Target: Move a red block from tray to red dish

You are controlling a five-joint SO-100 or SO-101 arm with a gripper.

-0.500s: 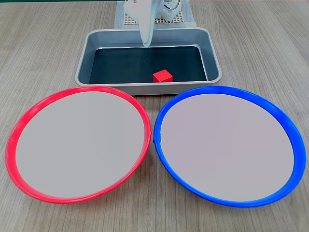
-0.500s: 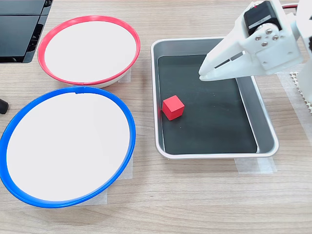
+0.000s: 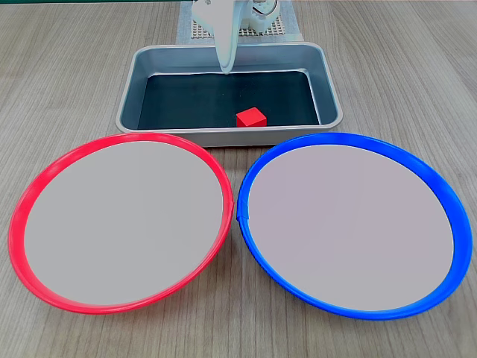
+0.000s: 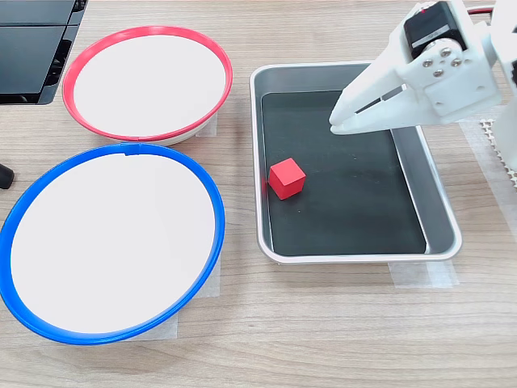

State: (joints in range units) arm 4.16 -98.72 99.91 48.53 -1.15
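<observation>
Approach step, nothing picked up yet. Red block resting on the dark bottom of the tray, close to the wall nearest the two plates, in both exterior views. End effector hanging above the tray, well apart from the block, toward the far end in the first exterior view; jaws drawn nearly together with only a thin slit between them, gripping nothing. Red dish bare, beside the blue plate on the desk. Next move, by judgement: opening of the jaws, travel across the tray toward the block, lowering around it, with care for the near wall just beside the block, which leaves little room for one jaw. Compared with half a second ago: no visible difference, arm and block in the same places.
</observation>
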